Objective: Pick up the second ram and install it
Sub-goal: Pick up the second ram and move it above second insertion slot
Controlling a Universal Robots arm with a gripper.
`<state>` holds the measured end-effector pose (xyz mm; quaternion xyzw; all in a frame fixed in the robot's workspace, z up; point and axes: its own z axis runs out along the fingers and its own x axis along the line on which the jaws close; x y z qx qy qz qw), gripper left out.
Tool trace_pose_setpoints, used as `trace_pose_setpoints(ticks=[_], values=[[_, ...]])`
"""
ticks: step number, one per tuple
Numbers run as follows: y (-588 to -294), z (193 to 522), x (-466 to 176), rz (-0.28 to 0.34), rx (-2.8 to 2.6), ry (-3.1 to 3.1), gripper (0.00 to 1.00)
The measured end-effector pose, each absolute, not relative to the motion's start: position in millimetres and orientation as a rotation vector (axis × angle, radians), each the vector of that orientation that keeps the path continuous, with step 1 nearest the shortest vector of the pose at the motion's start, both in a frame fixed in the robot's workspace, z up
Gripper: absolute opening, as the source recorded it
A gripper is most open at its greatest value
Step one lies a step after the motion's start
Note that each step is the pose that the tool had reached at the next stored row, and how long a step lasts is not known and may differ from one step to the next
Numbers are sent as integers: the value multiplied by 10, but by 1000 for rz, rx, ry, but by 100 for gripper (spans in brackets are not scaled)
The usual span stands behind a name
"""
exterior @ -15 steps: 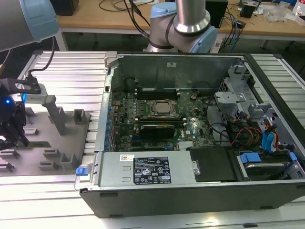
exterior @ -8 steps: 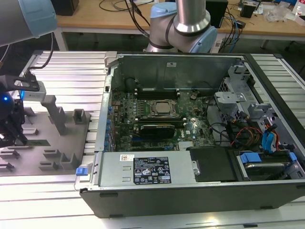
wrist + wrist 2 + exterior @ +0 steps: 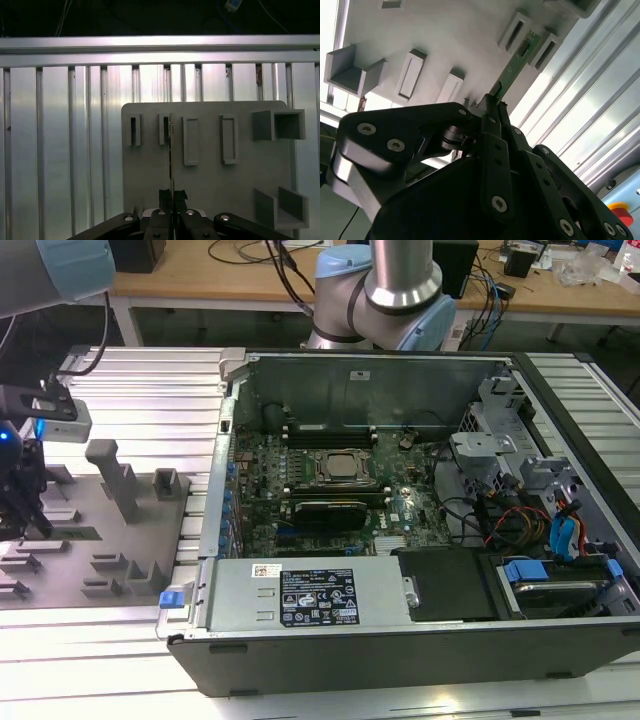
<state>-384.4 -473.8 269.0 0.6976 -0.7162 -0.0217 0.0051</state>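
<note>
second ram [image 3: 516, 65] sits clamped in the gripper [image 3: 495, 100] — its near end hidden there.

Even overhead light fills the exterior view; the ribbed worktop [image 3: 150, 380] glares white toward seven o'clock, and the open computer case [image 3: 400, 652] holds soft shadow inside. In the second wrist view the worktop burns out white behind the dark, underlit gripper [image 3: 492, 102]; the second ram [image 3: 517, 62] pinched in it shows green. In the first wrist view the worktop carries streaky reflections; beyond it all is near black.
</note>
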Motion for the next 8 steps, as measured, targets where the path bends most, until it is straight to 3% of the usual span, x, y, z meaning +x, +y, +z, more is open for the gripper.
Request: trace_pose_setpoints(ticks=[8], values=[[-4738,2831,-3843,-68,2184,-2243,13]])
